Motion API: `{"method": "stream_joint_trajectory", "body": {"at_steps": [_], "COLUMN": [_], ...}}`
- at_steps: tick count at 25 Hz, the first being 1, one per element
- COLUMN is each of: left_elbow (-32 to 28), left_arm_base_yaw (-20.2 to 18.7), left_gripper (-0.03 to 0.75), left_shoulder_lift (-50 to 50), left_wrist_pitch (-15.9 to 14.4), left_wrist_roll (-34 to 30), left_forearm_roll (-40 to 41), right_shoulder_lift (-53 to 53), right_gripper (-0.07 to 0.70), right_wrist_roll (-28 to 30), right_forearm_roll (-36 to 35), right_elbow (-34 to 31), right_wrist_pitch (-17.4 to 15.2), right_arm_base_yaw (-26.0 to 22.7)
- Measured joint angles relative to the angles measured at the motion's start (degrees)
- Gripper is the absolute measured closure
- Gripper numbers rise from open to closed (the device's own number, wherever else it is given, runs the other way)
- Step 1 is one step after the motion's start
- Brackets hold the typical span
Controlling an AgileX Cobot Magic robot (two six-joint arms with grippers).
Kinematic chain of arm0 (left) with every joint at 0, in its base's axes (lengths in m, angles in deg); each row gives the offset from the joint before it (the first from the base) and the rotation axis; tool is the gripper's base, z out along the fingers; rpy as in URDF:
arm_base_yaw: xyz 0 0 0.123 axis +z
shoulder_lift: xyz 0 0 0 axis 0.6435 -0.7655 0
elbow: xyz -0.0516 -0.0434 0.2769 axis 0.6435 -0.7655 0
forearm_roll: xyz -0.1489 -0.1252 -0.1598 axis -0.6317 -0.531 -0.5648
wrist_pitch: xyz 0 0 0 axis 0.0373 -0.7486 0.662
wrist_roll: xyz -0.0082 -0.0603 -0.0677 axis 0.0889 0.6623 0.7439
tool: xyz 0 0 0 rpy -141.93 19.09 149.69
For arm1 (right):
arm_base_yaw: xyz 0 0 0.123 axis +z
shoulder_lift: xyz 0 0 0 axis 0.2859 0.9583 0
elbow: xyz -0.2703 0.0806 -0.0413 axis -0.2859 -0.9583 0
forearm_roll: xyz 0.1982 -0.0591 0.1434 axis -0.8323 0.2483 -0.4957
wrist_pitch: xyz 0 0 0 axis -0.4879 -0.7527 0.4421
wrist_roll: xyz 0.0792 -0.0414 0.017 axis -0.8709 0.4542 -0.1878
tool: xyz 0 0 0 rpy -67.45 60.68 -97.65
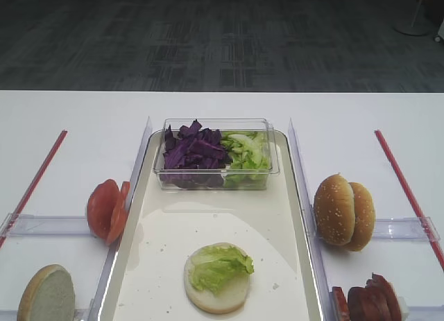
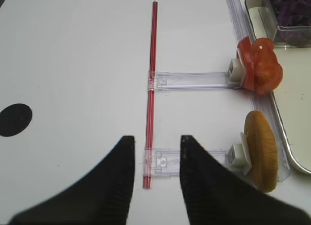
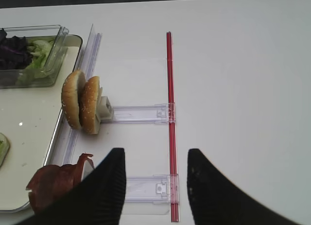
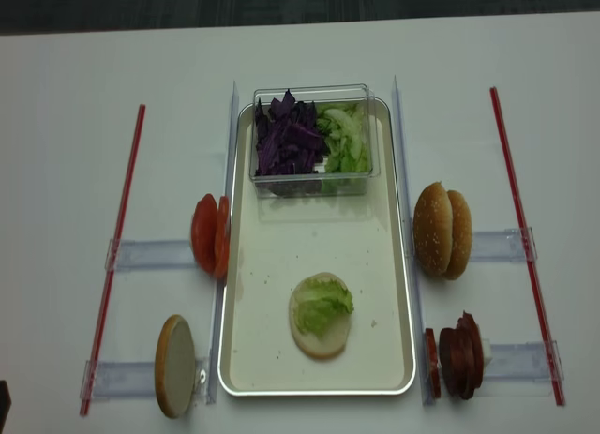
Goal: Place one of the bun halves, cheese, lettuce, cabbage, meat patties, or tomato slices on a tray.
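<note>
The tray is lying lengthwise in the middle of the white tabletop. A bun half is resting cut face up on the near part of the tray, and a ruffled piece of lettuce is sitting on top of it, covering the far part of the face. At the far end of the tray a clear plastic box is holding the purple cabbage on its left side and more green leaves on its right.

Left of the tray, tomato slices are standing on edge against a clear holder; nearer the camera a single bun half is standing on edge, pale face to the right. Right of the tray, two sesame bun halves are standing on edge side by side, and nearer the camera the meat patties are standing in a row. A red strip is running along the tabletop on each outer side.

The right fingers are hanging spread apart over bare tabletop beside the meat patties, gripping nothing. The left fingers are likewise spread apart over the tabletop near the red strip, holding nothing, well apart from the tray.
</note>
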Motion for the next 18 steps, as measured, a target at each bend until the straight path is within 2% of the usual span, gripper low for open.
{"method": "stream_joint_trajectory", "body": {"at_steps": [18], "left_elbow": [0.0], "left_arm_base_yaw": [0.0], "left_gripper": [0.492], "left_shoulder_lift": [0.0], "left_wrist_pitch": [0.0], "left_wrist_roll": [0.0], "left_forearm_roll": [0.0], "right_shoulder_lift": [0.0], "right_gripper": [0.293], "right_wrist_roll": [0.2], "right_forearm_roll": [-0.4], "right_elbow": [0.0], "right_wrist_pitch": [-0.3], "right_arm_base_yaw": [0.0]}}
